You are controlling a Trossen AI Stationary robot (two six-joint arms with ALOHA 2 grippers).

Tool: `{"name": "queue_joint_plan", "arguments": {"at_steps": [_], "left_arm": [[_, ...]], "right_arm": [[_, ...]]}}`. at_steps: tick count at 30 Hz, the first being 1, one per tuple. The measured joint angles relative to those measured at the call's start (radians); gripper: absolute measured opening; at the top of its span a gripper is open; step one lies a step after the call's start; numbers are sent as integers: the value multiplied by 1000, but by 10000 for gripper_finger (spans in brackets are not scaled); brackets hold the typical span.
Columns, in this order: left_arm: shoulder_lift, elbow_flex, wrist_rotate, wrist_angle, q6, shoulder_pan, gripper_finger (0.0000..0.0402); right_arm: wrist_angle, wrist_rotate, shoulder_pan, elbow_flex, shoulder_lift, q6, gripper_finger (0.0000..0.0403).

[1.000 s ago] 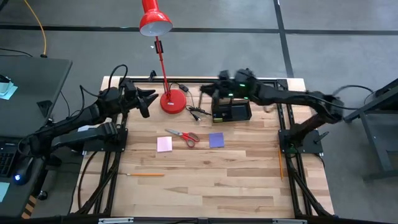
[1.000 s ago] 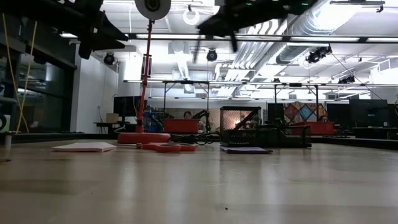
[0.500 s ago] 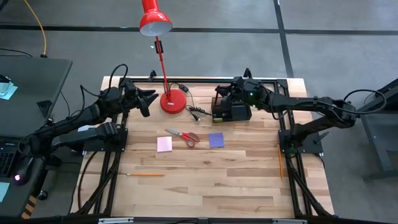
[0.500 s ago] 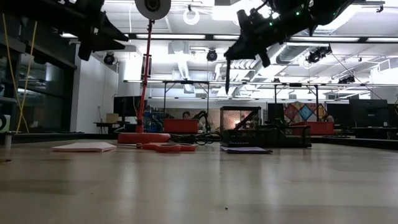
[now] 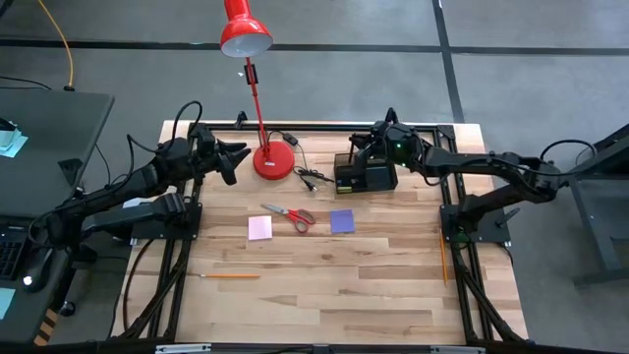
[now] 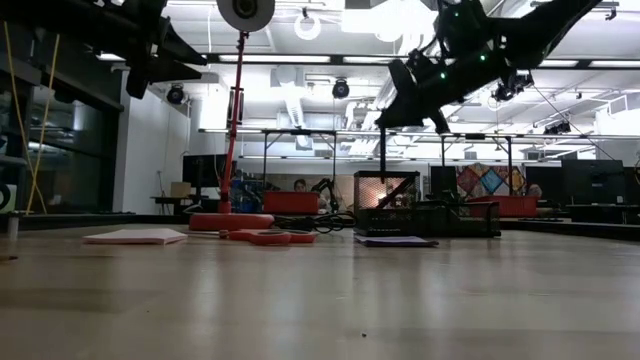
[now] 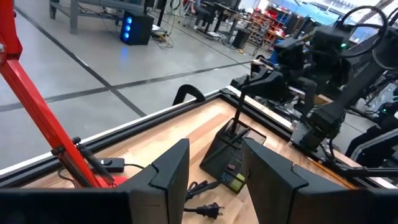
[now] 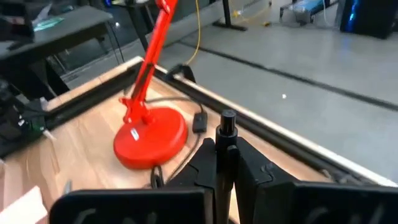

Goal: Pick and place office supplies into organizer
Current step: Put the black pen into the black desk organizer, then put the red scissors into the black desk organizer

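My right gripper [image 5: 358, 148] hangs over the black organizer [image 5: 366, 178] at the table's far side, shut on a black pen [image 6: 381, 165]. The pen stands upright, its lower end down inside the organizer's mesh cup [image 6: 386, 205]. Red-handled scissors [image 5: 290, 214], a pink pad [image 5: 259, 228] and a purple pad [image 5: 342, 220] lie flat mid-table. One orange pencil [image 5: 231, 276] lies at the near left, another [image 5: 443, 258] along the right edge. My left gripper [image 5: 239, 157] waits open, raised at the far left. My right gripper pinches the pen near its upper end [image 8: 226, 140] between its two fingers; the pen's top [image 8: 227, 118] sticks out above them. The fingers come nearly level from the table's right and lie across the pen. The pen hangs upright below them, reaching into the organizer.
The red desk lamp's round base [image 5: 274, 160] stands left of the organizer, its stem leaning over the far edge. A black cable with a plug [image 5: 311, 177] lies between base and organizer. Bare wood stretches across the table's near half.
My right gripper has moved down and toward the table's right edge, from beside the lamp's cable to above the organizer, tipping downward. The pen it holds now hangs upright and has sunk from well above the organizer into the mesh cup.
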Motion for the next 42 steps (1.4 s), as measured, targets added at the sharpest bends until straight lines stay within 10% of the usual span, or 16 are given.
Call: {"name": "queue_joint_plan", "arguments": {"at_steps": [25, 42], "left_arm": [[0, 0, 7, 0, 1, 0, 133], [23, 0, 11, -1, 60, 0, 134]], "right_arm": [[246, -43, 11, -16, 180, -21, 108], [0, -220, 125, 72, -64, 293, 110]]}}
